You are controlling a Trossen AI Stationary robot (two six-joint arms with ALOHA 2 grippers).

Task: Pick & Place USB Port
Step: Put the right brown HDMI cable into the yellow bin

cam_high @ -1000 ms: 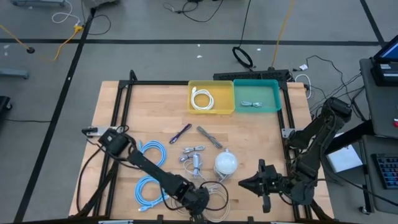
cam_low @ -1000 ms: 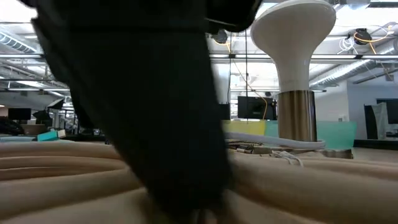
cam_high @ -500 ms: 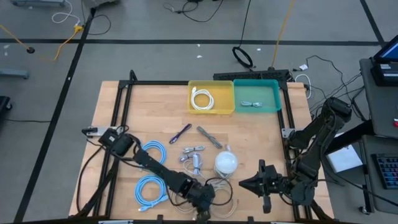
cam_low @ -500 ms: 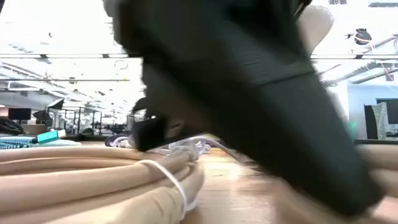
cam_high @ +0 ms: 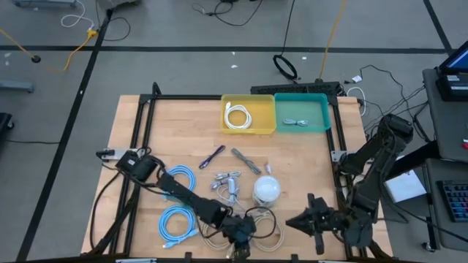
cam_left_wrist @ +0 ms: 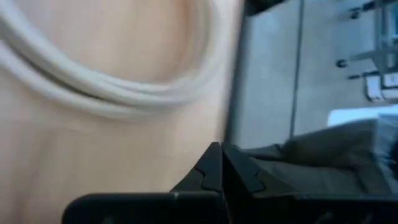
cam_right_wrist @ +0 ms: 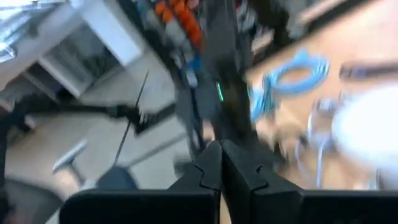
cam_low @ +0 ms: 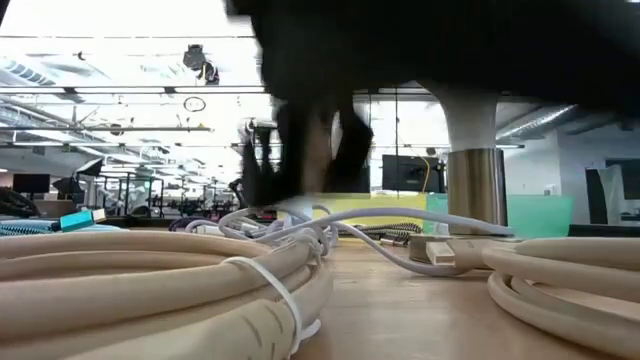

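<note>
Nothing is held yet, so the step in hand looks like the reach before the pick. At the table's near edge the left gripper (cam_high: pixel 238 235) hangs low over a loose beige cable coil (cam_high: pixel 259 228). Its fingers are pressed together with nothing between them, as the left wrist view confirms, where the tips (cam_left_wrist: pixel 210 163) meet over bare wood beside the coil. The right gripper (cam_high: pixel 316 219) is moving near the near right corner, likewise clamped on nothing. Just beyond the coil stands a white dome (cam_high: pixel 265 191). Beside it lies a small tangle of short silver-ended leads (cam_high: pixel 228 180), which is probably where the USB piece is, though I cannot tell which item it is. Two blue cable loops (cam_high: pixel 178 180) lie to the left of these. At the far edge sit a yellow bin (cam_high: pixel 232 100), holding a white cable, and a teal bin (cam_high: pixel 322 104). The next move calls for the right arm to spread its jaws and come down to the beige coil while the left arm moves off to the left. The bin the USB piece goes to is unclear.
</note>
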